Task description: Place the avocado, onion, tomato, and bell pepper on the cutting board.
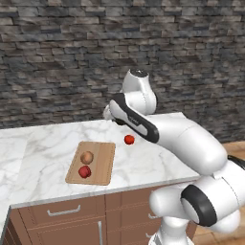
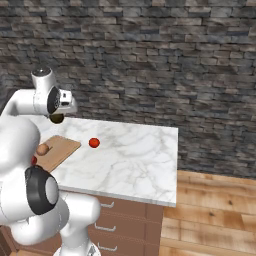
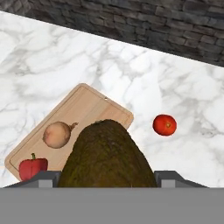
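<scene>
Avocado (image 3: 107, 153) base cut off; board (image 3: 87, 109) corner hidden.

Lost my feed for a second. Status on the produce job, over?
Gripper shut on avocado, above counter. Onion and bell pepper on cutting board. Tomato on counter beside board.

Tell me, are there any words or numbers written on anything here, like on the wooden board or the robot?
None: there is no text to read. The cutting board, the onion, the bell pepper, the tomato, the avocado, the marble counter and the stone wall all carry no words, numbers or signs.
</scene>
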